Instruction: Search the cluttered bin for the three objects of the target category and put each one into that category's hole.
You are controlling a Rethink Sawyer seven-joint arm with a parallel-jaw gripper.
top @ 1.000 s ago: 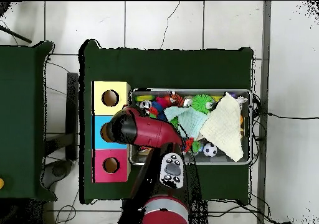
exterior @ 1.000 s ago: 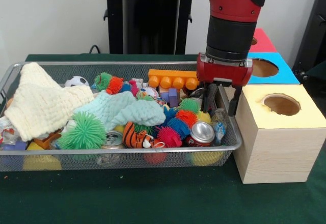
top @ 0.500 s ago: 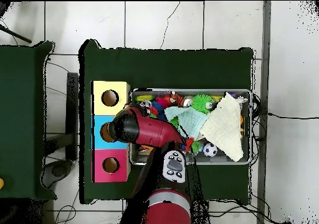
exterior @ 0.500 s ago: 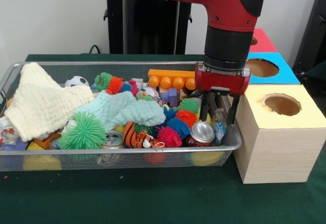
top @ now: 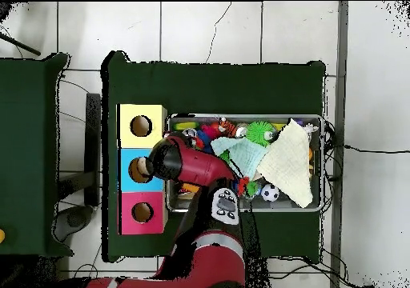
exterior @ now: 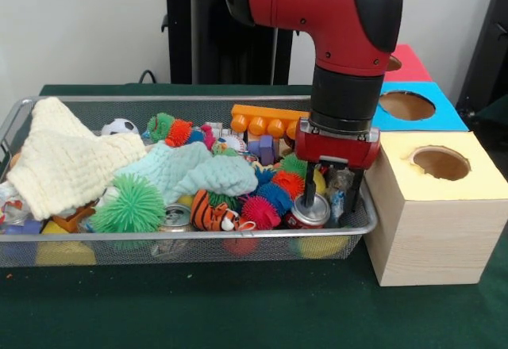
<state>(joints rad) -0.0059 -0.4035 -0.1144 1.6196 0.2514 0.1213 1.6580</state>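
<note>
Straddling a clear plastic bottle, the hand [exterior: 331, 195] spreads released; overhead, the arm [top: 188, 163] hides it.

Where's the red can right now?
In the front view the red can stands at the bin's near right corner, beside the pink spiky ball, with the open gripper's left finger over its lid.

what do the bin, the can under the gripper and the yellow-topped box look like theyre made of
Bin: metal wire mesh, seemingly; see-through grid walls, shiny rim.
Can: likely aluminium; silvery reflective top, red printed side.
Box: looks like pale wood with visible grain, matte yellow top.
</note>
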